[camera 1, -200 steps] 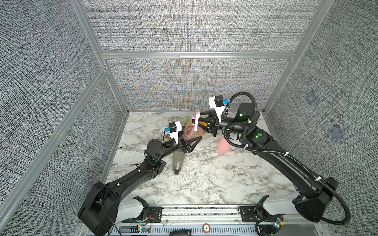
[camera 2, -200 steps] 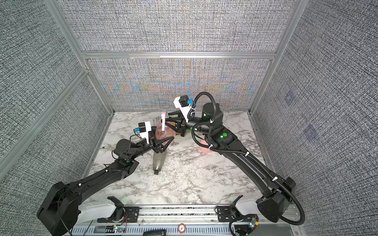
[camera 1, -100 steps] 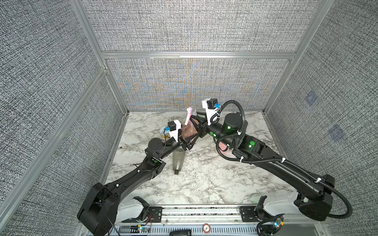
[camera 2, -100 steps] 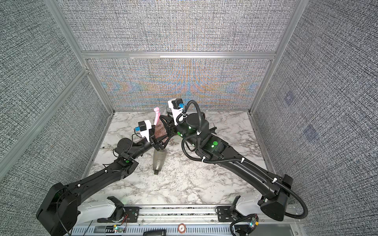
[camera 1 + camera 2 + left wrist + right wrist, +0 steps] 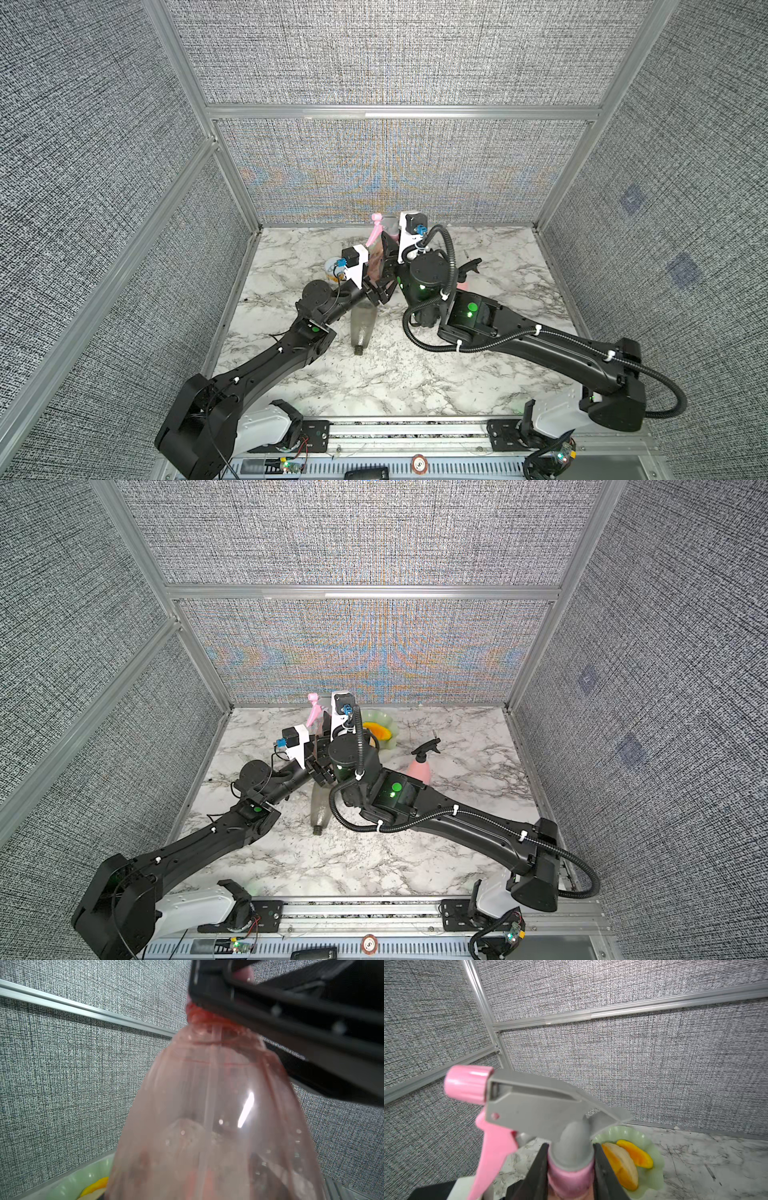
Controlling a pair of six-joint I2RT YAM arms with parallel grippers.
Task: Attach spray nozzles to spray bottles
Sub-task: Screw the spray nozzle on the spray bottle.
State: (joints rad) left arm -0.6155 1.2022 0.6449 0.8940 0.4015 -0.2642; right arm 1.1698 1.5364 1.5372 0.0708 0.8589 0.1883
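The clear pink spray bottle [image 5: 218,1115] is held upright off the table, with my left gripper [image 5: 375,287] shut on its body. A grey-and-pink spray nozzle [image 5: 542,1109] sits on its neck, the dip tube [image 5: 209,1084] running down inside. My right gripper [image 5: 571,1156] is shut on the nozzle's pink collar, and the nozzle [image 5: 376,227] shows above both wrists. A smoky grey bottle [image 5: 363,326] lies on the marble with no nozzle. An opaque pink bottle [image 5: 419,771] stands at the right, carrying a black nozzle [image 5: 426,746].
A pale green scalloped dish [image 5: 384,723] with orange and yellow pieces sits behind the grippers near the back wall. A small tin can [image 5: 332,266] stands beside my left wrist. Fabric walls with metal rails close in three sides.
My right arm has swung in to the left and turned, twisting the grey-and-pink nozzle on the pink bottle's neck. The left arm and its bottle have hardly moved.
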